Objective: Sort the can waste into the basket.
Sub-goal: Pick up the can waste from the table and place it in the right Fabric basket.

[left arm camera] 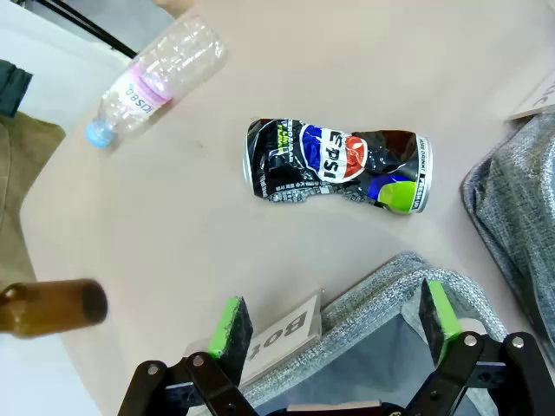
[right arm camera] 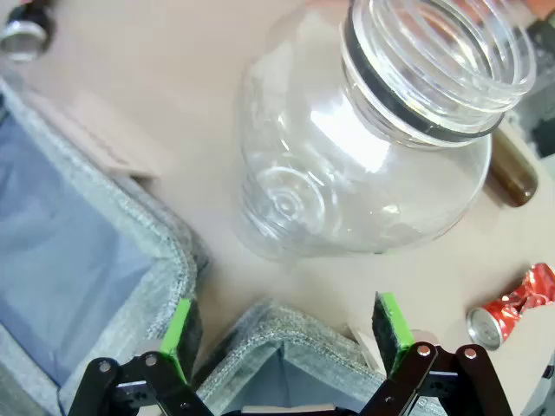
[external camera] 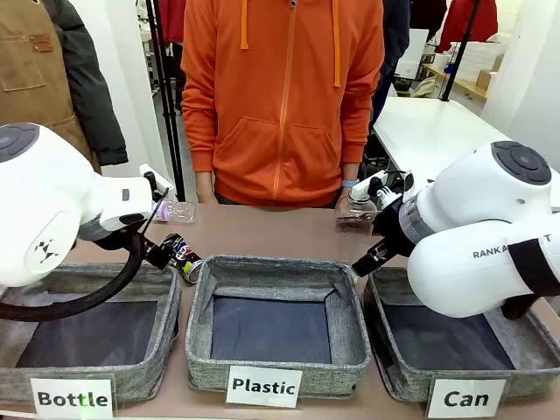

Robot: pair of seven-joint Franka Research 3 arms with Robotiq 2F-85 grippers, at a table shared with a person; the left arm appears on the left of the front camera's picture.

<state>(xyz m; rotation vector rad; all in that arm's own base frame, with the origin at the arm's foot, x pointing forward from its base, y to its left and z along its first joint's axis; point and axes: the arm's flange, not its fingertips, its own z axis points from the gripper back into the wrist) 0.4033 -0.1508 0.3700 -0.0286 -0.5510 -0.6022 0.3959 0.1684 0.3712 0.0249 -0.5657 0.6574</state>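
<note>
Jaws of the left gripper (left arm camera: 329,325) stand wide and empty above the Bottle bin (left arm camera: 381,286); the dark can (left arm camera: 338,165) lies on the table just beyond. Best to turn the wrist so the pads (left arm camera: 230,328) close across its crumpled waist, not end to end. The right gripper (right arm camera: 282,325), equally wide, hangs by the basket (external camera: 404,383) at the table's near right corner.

White front labels, black print:

- Left bin (external camera: 140,383): first label (external camera: 73,399) reads "Bottle".
- Middle bin (external camera: 206,372): second label (external camera: 264,386) reads "Plastic".
- Right basket (external camera: 402,381): third label (external camera: 466,399) reads "Can".
- Right arm casing (external camera: 490,262): "RANKA", cut short.
- Crushed black can (left arm camera: 334,165): "EPSI" lettering on a red-white-blue emblem.
- Clear plastic bottle (left arm camera: 178,56): pink band (left arm camera: 139,91), print illegible.
</note>
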